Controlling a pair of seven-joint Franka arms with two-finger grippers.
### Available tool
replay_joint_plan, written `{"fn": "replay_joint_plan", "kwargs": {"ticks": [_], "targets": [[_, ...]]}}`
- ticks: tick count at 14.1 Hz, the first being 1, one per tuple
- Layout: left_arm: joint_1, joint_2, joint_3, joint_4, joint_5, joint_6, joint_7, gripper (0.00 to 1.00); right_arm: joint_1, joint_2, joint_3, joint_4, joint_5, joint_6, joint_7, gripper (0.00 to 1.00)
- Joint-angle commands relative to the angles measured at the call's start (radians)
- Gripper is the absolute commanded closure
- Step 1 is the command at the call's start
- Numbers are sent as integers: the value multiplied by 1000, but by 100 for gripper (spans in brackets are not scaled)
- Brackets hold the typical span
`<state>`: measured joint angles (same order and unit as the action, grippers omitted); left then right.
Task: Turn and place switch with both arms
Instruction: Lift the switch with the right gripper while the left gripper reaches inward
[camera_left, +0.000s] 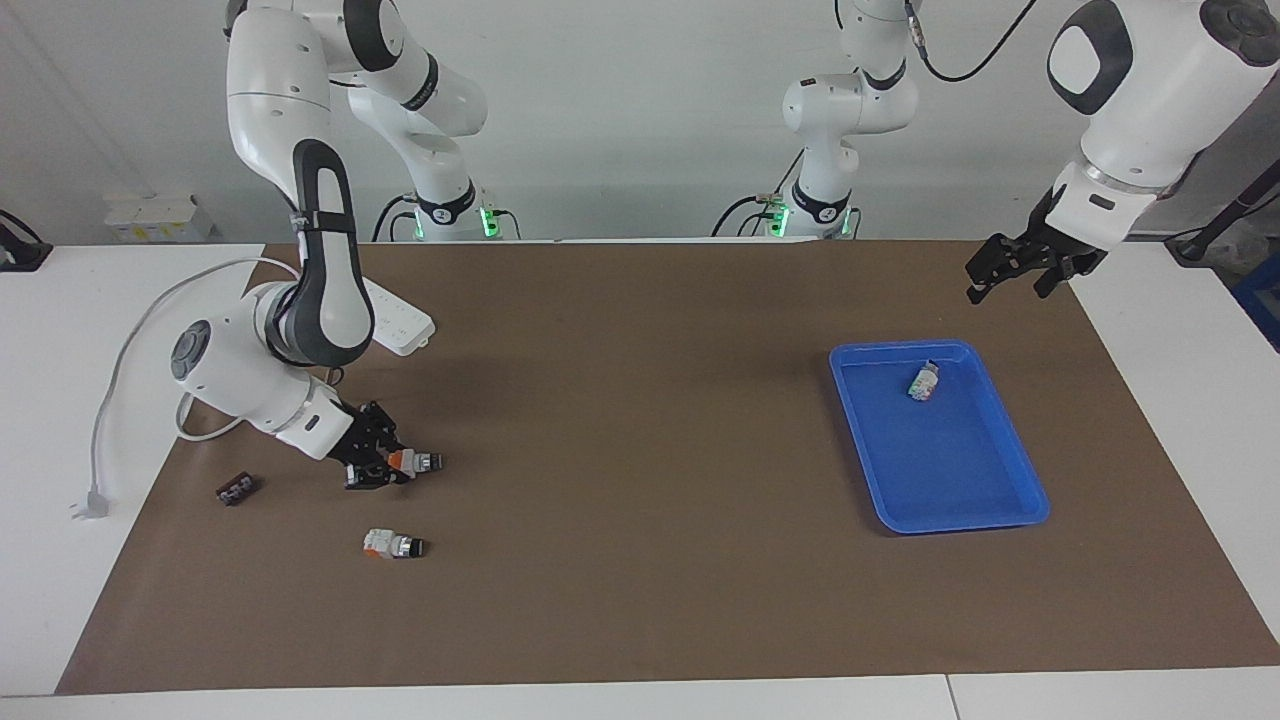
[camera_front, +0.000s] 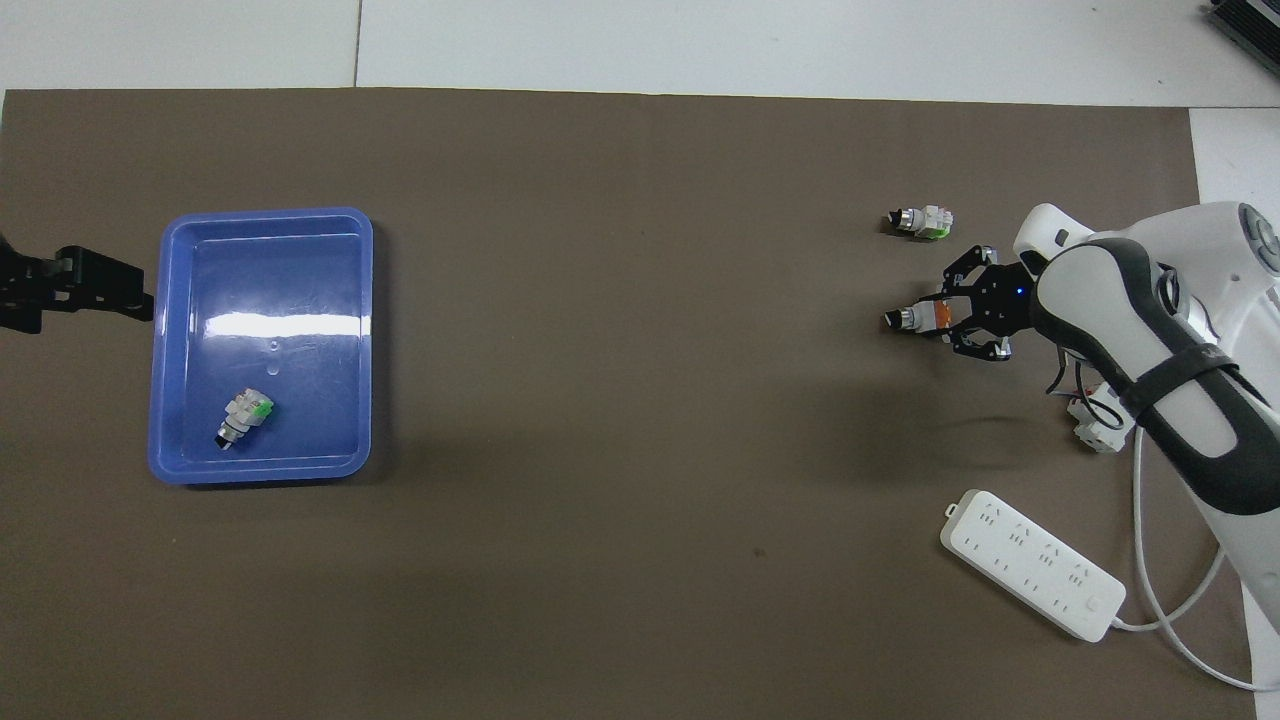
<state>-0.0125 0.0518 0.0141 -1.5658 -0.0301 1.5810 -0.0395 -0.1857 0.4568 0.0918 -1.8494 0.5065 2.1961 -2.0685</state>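
Right gripper (camera_left: 392, 464) clamped on switch (camera_left: 414, 461) lying on mat (camera_left: 640, 600), at 12 o'clock of twin switch (camera_left: 392, 544); left gripper (camera_left: 1012, 276) spread, waiting at 1 o'clock above tray (camera_left: 1010, 520)

High facing camera across the table (camera_left: 640, 600), steep overhead one above the robots' end, both covering the tabletop.

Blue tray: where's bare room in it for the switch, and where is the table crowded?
The blue tray is bare except the small white piece in its corner nearest the robots. The mat between tray and switch is bare too. It is crowded around the right gripper: second switch, power strip.
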Motion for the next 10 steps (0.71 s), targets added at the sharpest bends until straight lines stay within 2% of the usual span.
{"fn": "replay_joint_plan", "kwargs": {"ticks": [1,6,10], "targets": [[6,-30,-5,-37,13,22,1,0,-6,-30,13,-25,88,-38,-13,100],[6,-30,-5,-37,13,22,1,0,47,-164,14,-27,90,-125,82,100],[6,-30,-5,-37,13,22,1,0,97,-236,16,-27,92,-171,134,100]]}}
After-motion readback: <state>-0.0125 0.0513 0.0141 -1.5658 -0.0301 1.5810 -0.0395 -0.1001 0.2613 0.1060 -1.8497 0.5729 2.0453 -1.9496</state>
